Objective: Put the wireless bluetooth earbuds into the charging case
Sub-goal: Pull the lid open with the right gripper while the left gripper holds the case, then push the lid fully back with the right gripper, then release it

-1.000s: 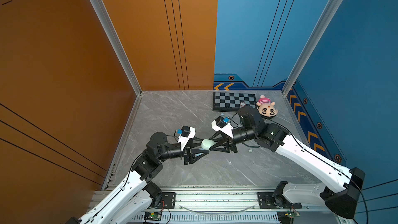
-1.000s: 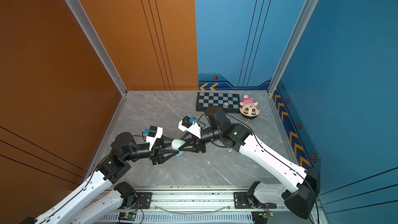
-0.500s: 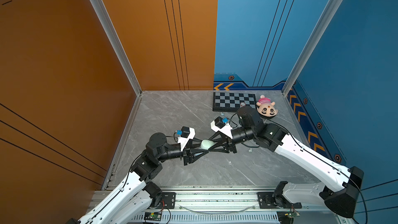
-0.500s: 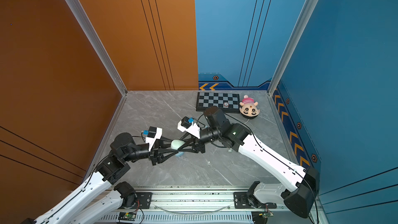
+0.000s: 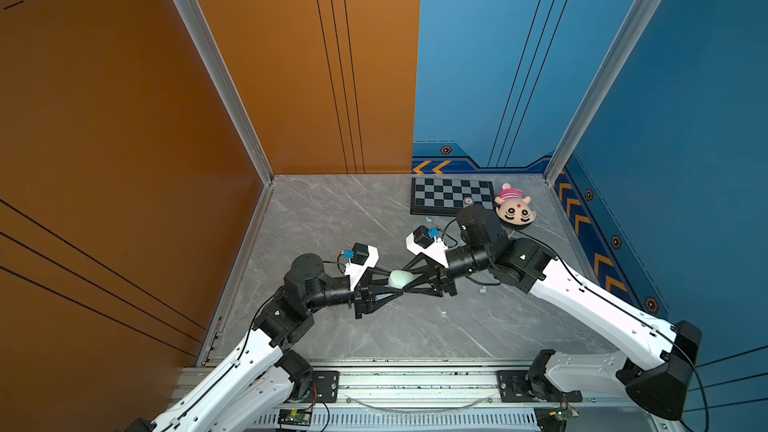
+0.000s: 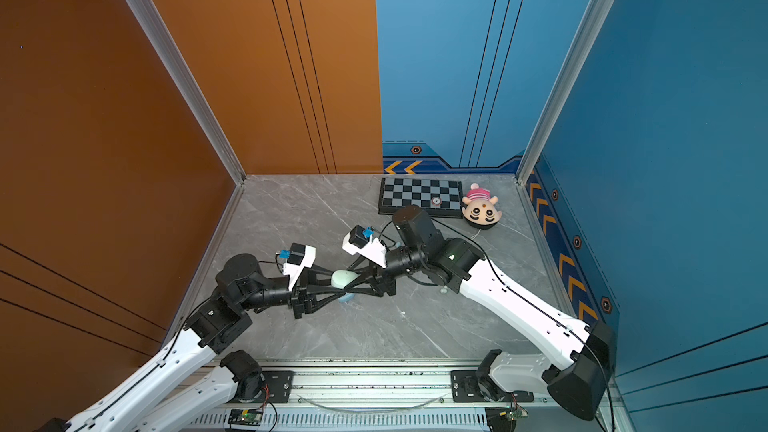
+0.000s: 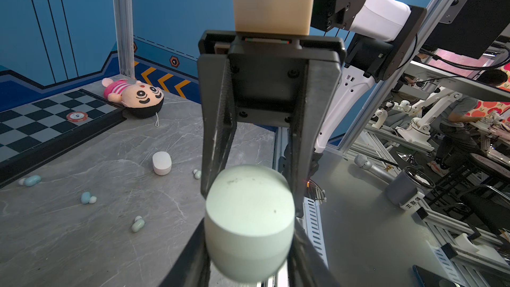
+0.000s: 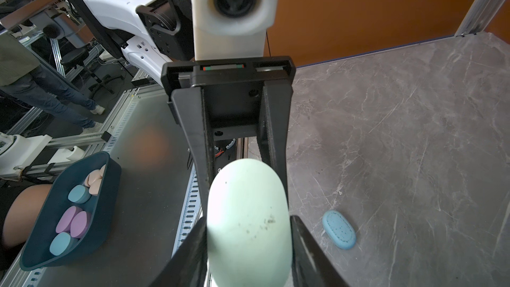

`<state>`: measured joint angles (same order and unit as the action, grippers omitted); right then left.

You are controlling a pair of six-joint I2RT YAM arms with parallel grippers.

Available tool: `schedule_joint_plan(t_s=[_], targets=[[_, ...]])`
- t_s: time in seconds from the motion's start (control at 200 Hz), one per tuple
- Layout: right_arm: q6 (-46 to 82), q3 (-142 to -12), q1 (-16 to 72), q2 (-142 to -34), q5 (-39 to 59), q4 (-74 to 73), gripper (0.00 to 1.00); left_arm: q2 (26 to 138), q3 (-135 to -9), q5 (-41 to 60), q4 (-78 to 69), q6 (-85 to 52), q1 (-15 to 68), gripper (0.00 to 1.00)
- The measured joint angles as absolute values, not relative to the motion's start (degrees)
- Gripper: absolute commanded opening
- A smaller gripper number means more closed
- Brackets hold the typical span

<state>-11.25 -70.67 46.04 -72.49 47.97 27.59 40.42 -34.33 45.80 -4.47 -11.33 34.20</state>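
Note:
A mint-green charging case [image 5: 400, 279] [image 6: 343, 279] hangs above the grey table between both arms, lid closed. My left gripper [image 5: 397, 283] [image 7: 249, 225] is shut on the charging case [image 7: 248, 216] from the left. From the right, my right gripper [image 5: 404, 281] [image 8: 248, 230] has its fingers pressed along the sides of the same case [image 8: 248, 216]. Several loose earbuds lie on the table: a mint one [image 7: 138, 225], a pale blue one [image 7: 88, 197], another blue one [image 7: 31, 180] and a mint one [image 7: 197, 173].
A white case [image 7: 162, 162] and a blue case [image 8: 339, 229] lie on the table. At the back right are a chessboard [image 5: 451, 196] and a plush toy [image 5: 514, 211]. A dark bin [image 8: 36, 255] of coloured discs stands beyond the table's front rail.
My left gripper's fingers have closed in onto the mint case. The right gripper stays at the case, and both arms have barely moved.

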Motion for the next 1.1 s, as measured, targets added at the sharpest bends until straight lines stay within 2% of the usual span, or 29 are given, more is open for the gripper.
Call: schedule_joint_plan(t_s=[0.165,0.476,0.961,1.101], targets=[[-10.3,-70.7,45.1,-72.5,47.7,27.6,0.60,40.5,-34.3,45.4,-4.5,-11.4,34.2,0.10],[-9.8,-70.7,44.7,-72.5,45.2,27.6,0.66,40.6,-34.3,44.5,-4.4,-11.4,34.2,0.10],[-4.6,-70.7,42.3,-71.4,41.2,22.9,0.67,40.7,-34.3,43.6,-3.4,-11.4,35.1,0.10],[-4.2,-70.3,42.2,-71.4,39.7,21.8,0.65,40.7,-34.3,43.7,-3.4,-11.4,35.3,0.10]])
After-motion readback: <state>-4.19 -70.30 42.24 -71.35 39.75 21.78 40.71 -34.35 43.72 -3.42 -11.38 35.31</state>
